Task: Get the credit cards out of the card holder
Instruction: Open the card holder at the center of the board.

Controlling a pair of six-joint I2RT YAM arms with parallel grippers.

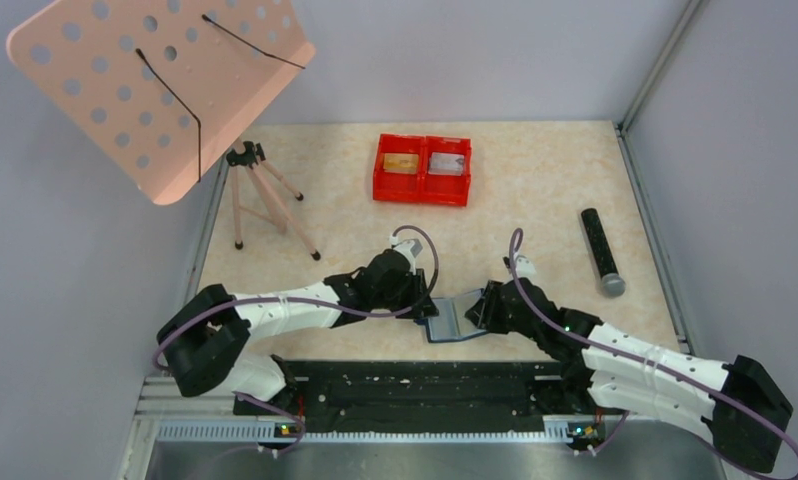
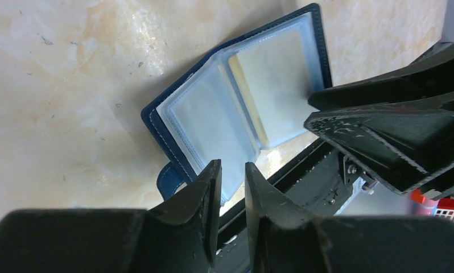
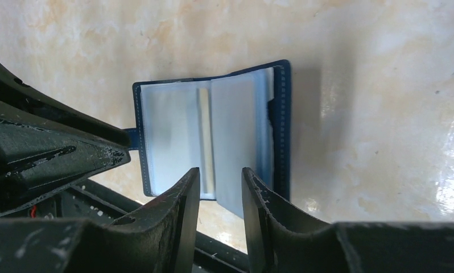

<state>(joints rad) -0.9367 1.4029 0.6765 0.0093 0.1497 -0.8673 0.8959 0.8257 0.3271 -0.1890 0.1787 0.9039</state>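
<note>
Navy card holder open; both arms low, left gripper, right gripper narrowly parted at its edges

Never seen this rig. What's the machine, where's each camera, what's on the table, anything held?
Two robot arms are bolted at the near edge of a table. The wide picture comes from a fixed camera above and behind them; the other two come from a camera on each wrist, looking past its own fingers. The left end effector and right end effector meet at an open navy card holder with clear sleeves; a pale cream strip shows inside. Both stand partly open around a sleeve; nothing looks clamped. Farther back: a red tray holding a tan card and a silver card, a black cylinder, a small tripod.
</note>
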